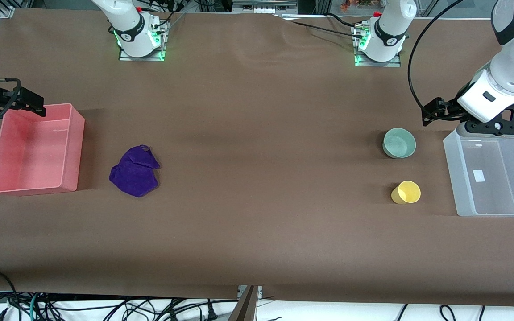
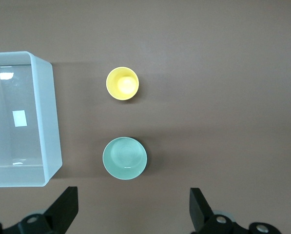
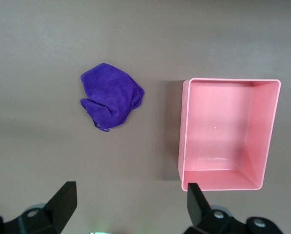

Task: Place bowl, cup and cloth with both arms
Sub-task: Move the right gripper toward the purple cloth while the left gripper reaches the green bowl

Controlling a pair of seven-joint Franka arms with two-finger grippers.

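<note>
The pale green bowl [image 1: 399, 142] stands on the brown table toward the left arm's end. The yellow cup [image 1: 406, 192] stands upright nearer the front camera than the bowl. Both show in the left wrist view, the bowl [image 2: 125, 158] and the cup [image 2: 122, 83]. The purple cloth [image 1: 135, 171] lies crumpled toward the right arm's end and shows in the right wrist view [image 3: 111, 101]. My left gripper [image 2: 134, 209] is open and empty, high over the table by the bowl. My right gripper [image 3: 130, 204] is open and empty, high over the table beside the pink bin.
An empty clear plastic bin [image 1: 455, 178] stands beside the bowl and cup at the left arm's end; it shows in the left wrist view [image 2: 50, 122]. An empty pink bin [image 1: 75, 133] stands beside the cloth at the right arm's end; it shows in the right wrist view [image 3: 184, 131].
</note>
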